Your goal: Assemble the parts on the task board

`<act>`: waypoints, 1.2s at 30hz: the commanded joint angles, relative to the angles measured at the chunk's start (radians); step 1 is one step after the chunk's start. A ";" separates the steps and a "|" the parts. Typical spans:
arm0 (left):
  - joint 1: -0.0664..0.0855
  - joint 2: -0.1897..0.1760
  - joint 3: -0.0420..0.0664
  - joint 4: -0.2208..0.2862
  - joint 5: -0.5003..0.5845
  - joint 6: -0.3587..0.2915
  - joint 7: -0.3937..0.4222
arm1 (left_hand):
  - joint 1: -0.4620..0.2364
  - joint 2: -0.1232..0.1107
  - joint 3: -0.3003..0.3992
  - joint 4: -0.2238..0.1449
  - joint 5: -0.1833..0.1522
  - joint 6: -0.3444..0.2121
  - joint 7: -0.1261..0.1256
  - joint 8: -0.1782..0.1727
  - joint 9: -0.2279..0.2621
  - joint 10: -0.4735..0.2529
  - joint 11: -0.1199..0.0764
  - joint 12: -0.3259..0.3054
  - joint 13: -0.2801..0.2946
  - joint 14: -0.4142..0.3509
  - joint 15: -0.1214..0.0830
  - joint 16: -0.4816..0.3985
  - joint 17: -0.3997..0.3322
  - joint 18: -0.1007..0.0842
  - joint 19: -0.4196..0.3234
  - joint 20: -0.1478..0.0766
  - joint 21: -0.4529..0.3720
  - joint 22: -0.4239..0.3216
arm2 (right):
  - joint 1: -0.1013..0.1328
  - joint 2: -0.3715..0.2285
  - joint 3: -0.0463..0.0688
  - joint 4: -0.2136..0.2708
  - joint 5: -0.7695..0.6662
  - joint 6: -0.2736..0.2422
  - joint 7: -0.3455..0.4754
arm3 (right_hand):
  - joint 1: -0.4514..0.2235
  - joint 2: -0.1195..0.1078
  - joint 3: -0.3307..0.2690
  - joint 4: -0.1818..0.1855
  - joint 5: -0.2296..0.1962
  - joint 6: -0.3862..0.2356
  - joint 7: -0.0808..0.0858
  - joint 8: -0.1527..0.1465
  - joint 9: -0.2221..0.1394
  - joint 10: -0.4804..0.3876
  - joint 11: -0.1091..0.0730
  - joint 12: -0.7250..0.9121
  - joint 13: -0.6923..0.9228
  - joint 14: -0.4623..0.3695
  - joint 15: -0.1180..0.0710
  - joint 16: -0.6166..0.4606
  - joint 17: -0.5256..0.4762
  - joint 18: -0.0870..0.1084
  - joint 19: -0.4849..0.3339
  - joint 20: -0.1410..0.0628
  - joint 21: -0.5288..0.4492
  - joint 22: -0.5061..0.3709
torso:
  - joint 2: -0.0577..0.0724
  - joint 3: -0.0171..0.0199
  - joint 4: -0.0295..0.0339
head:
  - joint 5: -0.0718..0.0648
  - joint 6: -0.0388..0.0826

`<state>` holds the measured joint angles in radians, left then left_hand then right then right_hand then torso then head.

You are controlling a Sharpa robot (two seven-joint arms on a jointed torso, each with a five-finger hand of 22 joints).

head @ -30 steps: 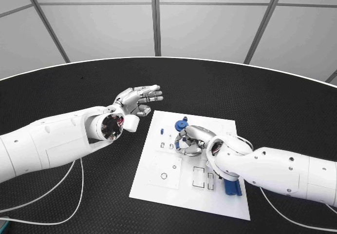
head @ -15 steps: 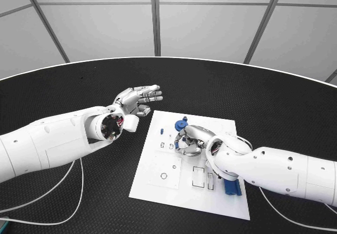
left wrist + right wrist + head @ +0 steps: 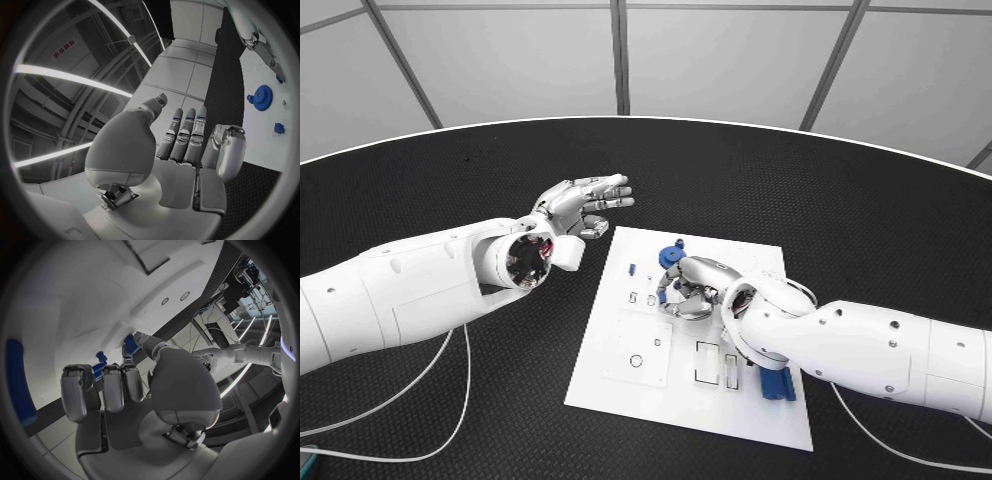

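The right hand is held fingers-down above the white task board, pinching a small blue part beside the blue gear, while the left hand hovers released, fingers apart, above the black surface.

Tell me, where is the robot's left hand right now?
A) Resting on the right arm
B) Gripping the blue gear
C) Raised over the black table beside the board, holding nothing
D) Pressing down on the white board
C: the left hand hangs over the black table off the far-left corner of the task board, its fingers apart and empty, while the blue gear stands on the board.
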<state>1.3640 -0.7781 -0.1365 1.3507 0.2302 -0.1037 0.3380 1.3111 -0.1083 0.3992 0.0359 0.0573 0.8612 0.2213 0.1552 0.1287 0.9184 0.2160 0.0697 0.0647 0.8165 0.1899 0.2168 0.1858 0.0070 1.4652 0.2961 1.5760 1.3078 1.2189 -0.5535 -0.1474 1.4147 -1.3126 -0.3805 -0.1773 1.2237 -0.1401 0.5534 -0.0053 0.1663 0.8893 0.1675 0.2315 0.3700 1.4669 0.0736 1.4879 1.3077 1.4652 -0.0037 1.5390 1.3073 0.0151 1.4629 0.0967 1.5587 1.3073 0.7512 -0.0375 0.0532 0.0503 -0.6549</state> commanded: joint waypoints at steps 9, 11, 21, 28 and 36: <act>0.000 0.001 0.000 -0.001 0.000 0.001 -0.001 | 0.001 -0.013 0.005 0.001 -0.002 -0.009 0.040 0.006 0.002 0.003 0.001 -0.004 0.000 -0.007 -0.001 0.003 0.002 -0.007 0.106 0.005 -0.005 0.263 | 0.000 0.001 0.000 -0.003 0.000 0.002 0.005 | -0.010 -0.009 -0.008 0.001 -0.008 -0.035 0.008 -0.018 -0.008 0.002 0.013 -0.036 0.158 0.086 0.012 0.000 0.175 -0.008 0.094 0.012 -0.010 0.240 | 0.000 0.0005 -0.0002 | -0.002 -0.002; 0.000 0.001 0.000 -0.001 0.000 0.000 -0.001 | 0.001 -0.013 0.005 0.001 -0.002 -0.009 0.040 0.006 0.002 0.003 0.001 -0.004 0.000 -0.007 -0.001 0.003 0.002 -0.007 0.106 0.005 -0.005 0.263 | 0.000 0.001 0.000 -0.003 0.000 0.002 0.005 | -0.012 -0.012 -0.010 0.001 -0.009 -0.041 0.009 -0.022 -0.010 -0.003 0.014 -0.042 0.153 0.085 0.014 -0.001 0.174 -0.007 0.093 0.014 -0.011 0.239 | 0.000 0.0005 0.0000 | -0.002 -0.002; 0.000 0.001 0.000 -0.002 0.000 0.001 -0.001 | 0.001 -0.013 0.005 0.001 -0.002 -0.009 0.040 0.006 0.002 0.003 0.001 -0.004 0.000 -0.007 -0.001 0.003 0.002 -0.007 0.106 0.005 -0.005 0.263 | 0.000 0.002 0.000 -0.003 0.000 0.001 0.007 | -0.018 -0.018 -0.015 0.005 -0.011 -0.048 0.011 -0.025 -0.013 -0.006 0.017 -0.045 0.150 0.085 0.016 -0.001 0.174 -0.007 0.092 0.016 -0.012 0.238 | 0.000 0.0008 0.0002 | -0.003 -0.003; 0.000 0.001 0.000 -0.002 0.000 0.002 -0.004 | 0.001 -0.013 0.006 0.001 -0.002 -0.009 0.040 0.006 0.002 0.003 0.001 -0.004 0.000 -0.007 -0.001 0.003 0.002 -0.007 0.106 0.006 -0.005 0.263 | 0.000 -0.009 0.000 0.008 0.000 -0.032 0.030 | -0.031 -0.043 -0.044 0.013 -0.014 -0.090 0.017 -0.044 -0.024 -0.013 0.023 -0.052 0.142 0.084 0.021 -0.003 0.170 -0.006 0.091 0.022 -0.015 0.235 | 0.000 0.0005 0.0004 | -0.003 -0.003; 0.000 -0.001 0.000 -0.002 0.000 0.018 -0.012 | -0.003 -0.023 0.004 0.007 -0.002 -0.025 0.045 0.003 0.003 -0.033 0.015 -0.012 -0.004 -0.215 0.028 -0.087 -0.044 0.041 0.061 0.003 0.128 0.040 | 0.000 -0.056 0.000 0.066 0.017 -0.092 0.128 | -0.023 -0.051 -0.158 0.054 -0.074 -0.202 0.014 -0.083 -0.056 -0.047 0.021 -0.086 0.107 0.079 0.021 -0.011 0.151 0.000 0.080 0.023 -0.032 0.218 | -0.003 0.0017 -0.0015 | -0.002 -0.003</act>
<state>1.3640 -0.7794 -0.1365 1.3483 0.2301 -0.0880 0.3264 1.3077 -0.1185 0.4020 0.0387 0.0573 0.8412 0.2154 0.1552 0.1311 0.8946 0.2286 0.0645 0.0630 0.6378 0.2135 0.1439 0.1497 0.0391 1.4653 0.2961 1.6542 1.3075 1.2190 -0.6002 -0.1474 1.4713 -1.2995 -0.4673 -0.0641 1.1885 -0.1967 0.4067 0.0441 0.0965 0.6939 0.1831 0.1530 0.3161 1.4281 0.0931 1.4070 1.3074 1.4654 0.0102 1.5324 1.3078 0.0152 1.4669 0.1144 1.5299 1.3073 0.7503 -0.0365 0.0530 0.0476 -0.6582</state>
